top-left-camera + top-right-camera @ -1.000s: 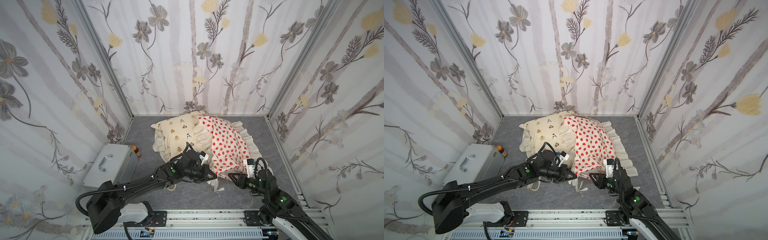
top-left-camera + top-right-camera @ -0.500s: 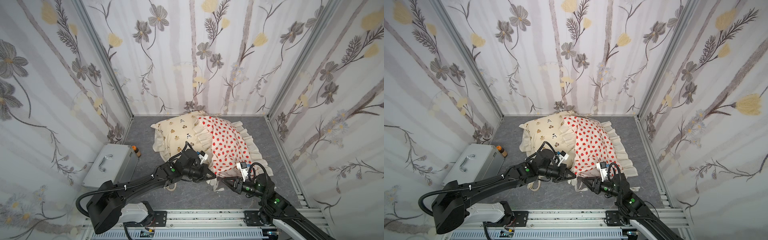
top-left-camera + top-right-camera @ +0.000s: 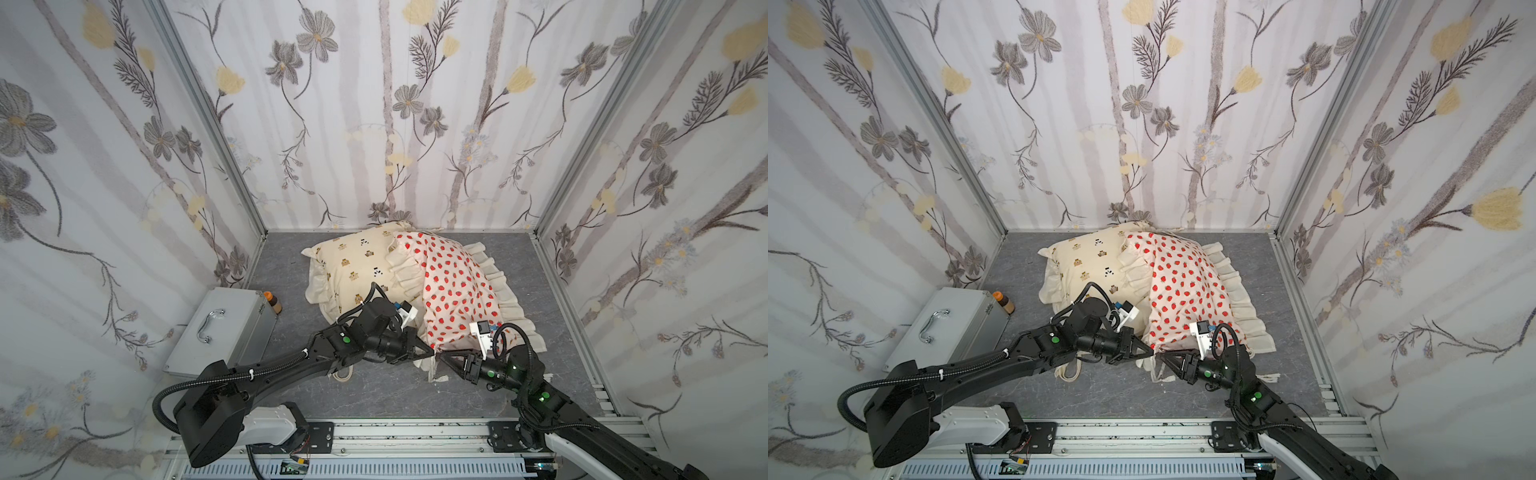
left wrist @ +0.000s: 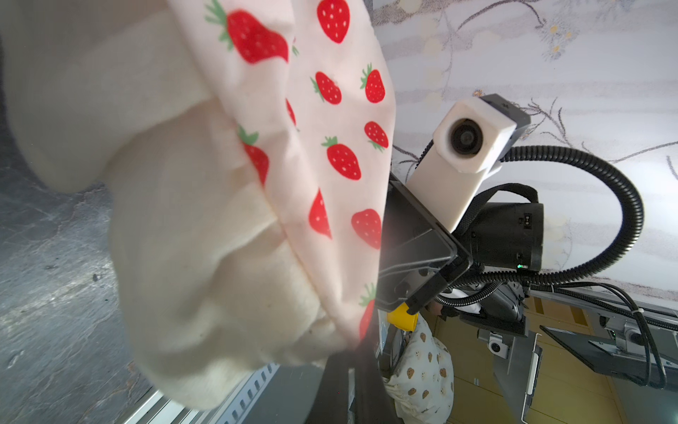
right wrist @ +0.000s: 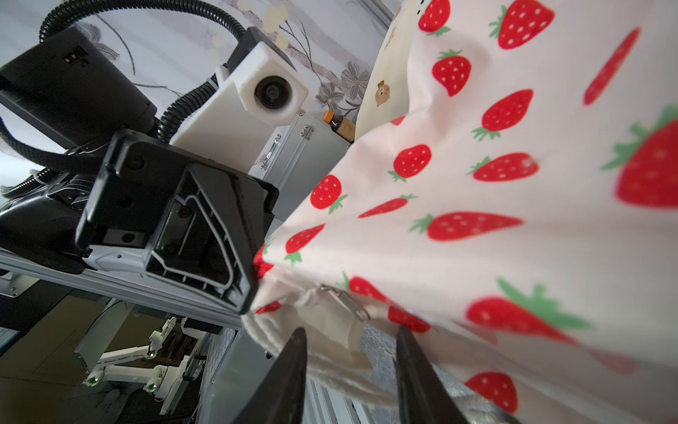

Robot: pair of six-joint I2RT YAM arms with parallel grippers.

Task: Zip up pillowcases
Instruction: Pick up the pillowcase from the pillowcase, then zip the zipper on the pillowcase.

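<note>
Change, right arm: over the last second our right fingers [image 3: 445, 358] have swung in along the near hem of the strawberry pillowcase [image 3: 453, 282]. They now point at the left fingers [image 3: 429, 353], tip almost to tip.
Change, left arm: we see no move there, and neither pillowcase has shifted.
Left fingers: clamped tight on the near corner of the strawberry pillowcase, where the print meets the cream ruffle [image 4: 220, 279].
Right fingers: spread apart with nothing gripped. The zipper pull [image 5: 345, 299] lies just ahead of the tips and touches neither.
Pillowcases: the strawberry one sits on the counter [image 3: 374, 399] beyond both sets of fingers. It overlaps the bear pillowcase [image 3: 353, 266], which lies beyond the left fingers.
Also there: a metal case [image 3: 224, 328] and a small bottle [image 3: 272, 301], well apart from the left fingers.
Hard to see: folds bury the zipper teeth, so we cannot tell how far it is closed. The left arm covers the bear pillowcase's near edge. The left fingertips are blurred in the left wrist view.
</note>
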